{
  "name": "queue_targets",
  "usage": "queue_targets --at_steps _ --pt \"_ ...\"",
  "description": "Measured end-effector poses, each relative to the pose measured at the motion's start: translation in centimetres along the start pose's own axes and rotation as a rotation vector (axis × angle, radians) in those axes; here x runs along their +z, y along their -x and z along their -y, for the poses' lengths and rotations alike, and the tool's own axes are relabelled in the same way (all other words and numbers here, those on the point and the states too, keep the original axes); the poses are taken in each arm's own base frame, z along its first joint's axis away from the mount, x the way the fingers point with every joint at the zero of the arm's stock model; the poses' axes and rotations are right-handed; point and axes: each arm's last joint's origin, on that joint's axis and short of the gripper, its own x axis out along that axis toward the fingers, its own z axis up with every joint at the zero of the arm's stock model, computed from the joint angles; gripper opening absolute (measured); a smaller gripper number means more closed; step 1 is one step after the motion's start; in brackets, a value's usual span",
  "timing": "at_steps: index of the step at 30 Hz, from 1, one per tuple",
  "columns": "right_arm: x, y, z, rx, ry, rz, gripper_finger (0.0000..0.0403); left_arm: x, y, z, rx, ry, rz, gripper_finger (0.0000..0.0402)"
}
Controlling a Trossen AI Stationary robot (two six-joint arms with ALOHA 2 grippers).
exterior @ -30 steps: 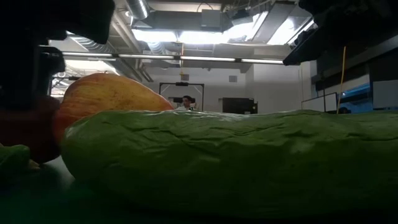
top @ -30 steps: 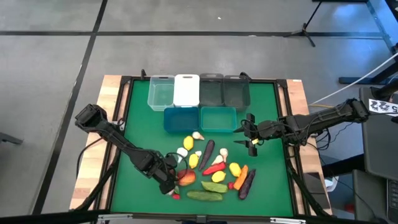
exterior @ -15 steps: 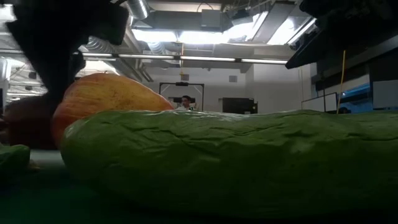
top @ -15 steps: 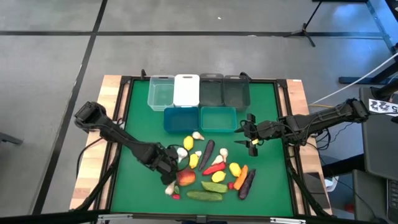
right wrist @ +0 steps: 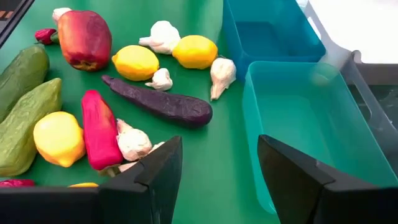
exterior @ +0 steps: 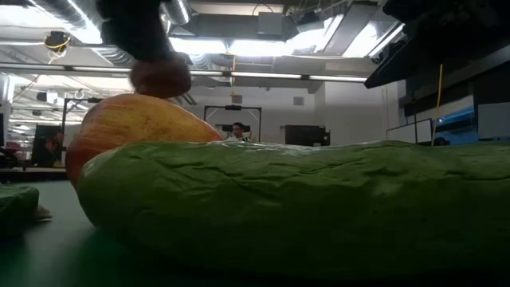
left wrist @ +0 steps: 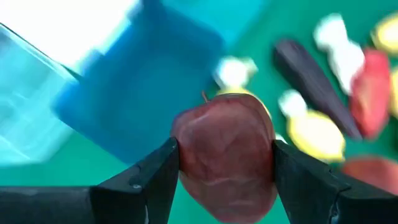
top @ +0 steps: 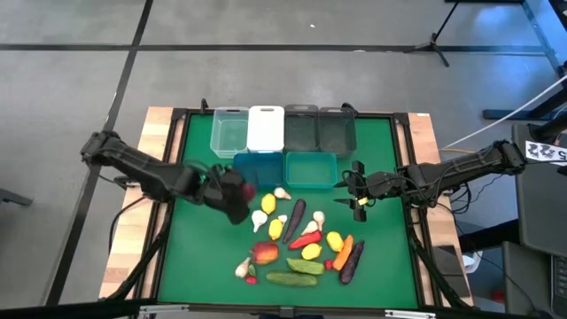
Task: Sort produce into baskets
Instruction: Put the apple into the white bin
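I've got a dark red peach (left wrist: 225, 155) pinched between the left gripper (top: 232, 193) fingers, lifted clear of the mat just beside the blue basket (top: 259, 168), presumably heading for a bin. My right gripper (top: 358, 191) waits spread by the teal basket (top: 311, 168).

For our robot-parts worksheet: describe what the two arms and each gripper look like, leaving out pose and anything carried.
Both arms are dark, nearly black, built of slim jointed segments with bulkier joint housings. The left gripper ends in two matte black, wedge-shaped fingers with flat inner faces. The right gripper has the same black angular fingers. Thin dark cables trail along the right arm. A white label with black characters is visible at the right arm's base.
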Motion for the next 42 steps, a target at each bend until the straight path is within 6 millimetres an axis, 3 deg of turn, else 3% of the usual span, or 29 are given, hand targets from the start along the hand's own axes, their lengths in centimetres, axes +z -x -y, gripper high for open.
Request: queue_targets --at_steps 5,12,29,34,42 --pt "0.0 0.0 0.0 -0.008 -0.001 0.001 0.0209 2.4 -0.2 -2.8 0.133 -0.019 0.116 0.0228" --pt "0.0 0.0 0.1 -0.034 -0.001 0.005 0.0209 6.2 -2.1 -6.3 0.268 -0.047 0.224 0.0228" --pt "0.0 0.0 0.1 -0.05 0.0 0.007 0.0209 12.2 -4.1 -13.6 0.221 -0.026 0.405 0.0228" --pt "0.0 0.0 0.2 -0.051 -0.009 0.007 0.0209 13.0 -6.2 -16.3 0.238 0.001 0.375 0.0228" --pt "0.1 0.0 0.2 -0.052 -0.011 0.009 0.0209 12.6 -11.5 -19.3 0.306 0.01 0.215 0.0228"
